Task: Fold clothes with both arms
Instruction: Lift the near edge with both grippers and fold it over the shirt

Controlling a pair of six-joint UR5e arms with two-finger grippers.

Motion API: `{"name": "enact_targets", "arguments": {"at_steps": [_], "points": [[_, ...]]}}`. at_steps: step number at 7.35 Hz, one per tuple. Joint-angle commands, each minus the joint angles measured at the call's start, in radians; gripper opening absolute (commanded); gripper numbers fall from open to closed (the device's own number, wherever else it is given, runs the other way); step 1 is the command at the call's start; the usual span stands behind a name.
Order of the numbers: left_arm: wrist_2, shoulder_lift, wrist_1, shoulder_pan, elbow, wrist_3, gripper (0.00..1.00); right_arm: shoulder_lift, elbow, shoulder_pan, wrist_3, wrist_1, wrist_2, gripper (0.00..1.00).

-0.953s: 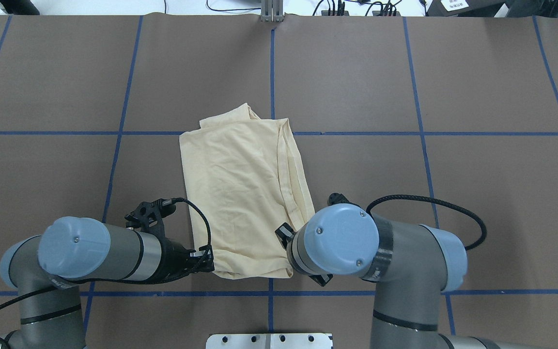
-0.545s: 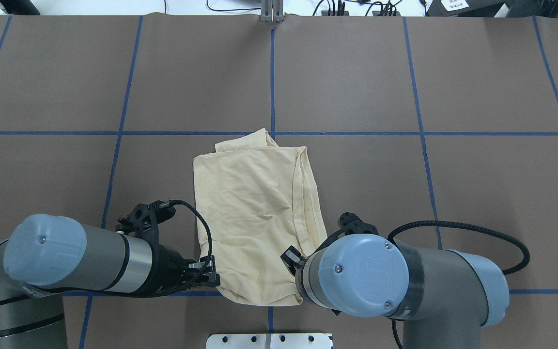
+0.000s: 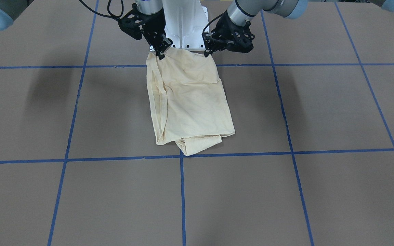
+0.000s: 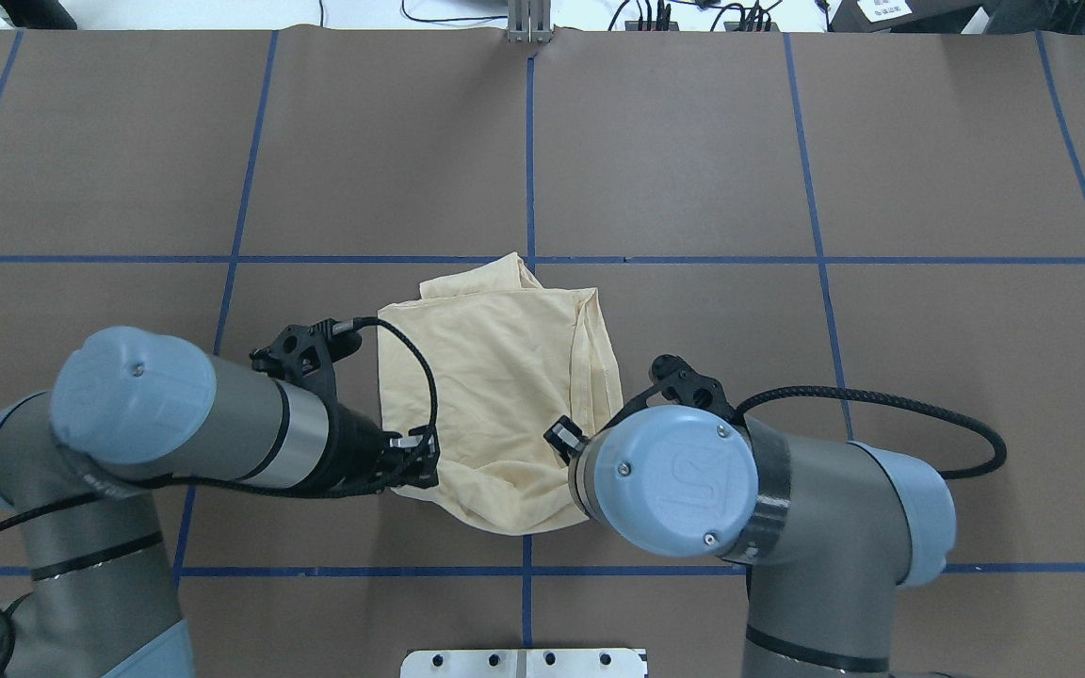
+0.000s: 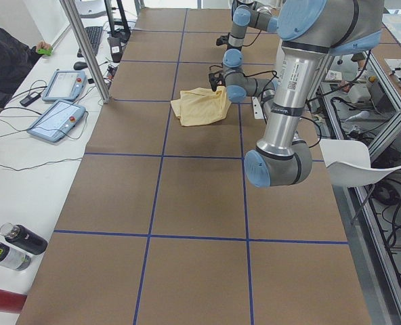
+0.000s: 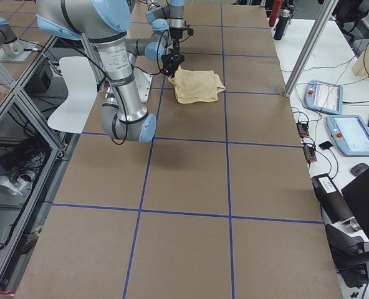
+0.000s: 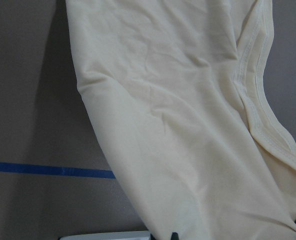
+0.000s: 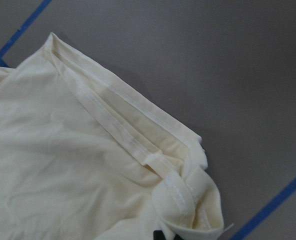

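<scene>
Here, the left gripper (image 3: 206, 50) and right gripper (image 3: 161, 53) clamp near corners of the T-shirt (image 3: 190, 99), whose length extends away from both.

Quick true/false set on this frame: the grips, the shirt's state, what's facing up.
1. The left gripper and right gripper each have their jaws closed on a robot-side corner of the shirt. True.
2. The navy print faces up. False: only plain cream fabric shows.
3. The shirt's far end rests on the table, by a blue tape line. True.
4. The shirt lies spread out with both sleeves extended. False: it is folded into a broad rectangle.
</scene>
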Motion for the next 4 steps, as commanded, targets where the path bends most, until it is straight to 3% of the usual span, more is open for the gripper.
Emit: {"name": "enact_targets", "arguments": {"at_steps": [1,4], "points": [[0.004,-0.069,0.012,-0.104,0.131,0.105,0.0,0.071,-0.156,0.091,-0.043,0.11,-0.015,0.0],[0.051,-0.104,0.012,-0.203,0.237,0.251,0.0,0.195,-0.381,0.191,-0.126,0.211,-0.015,0.0]]}}
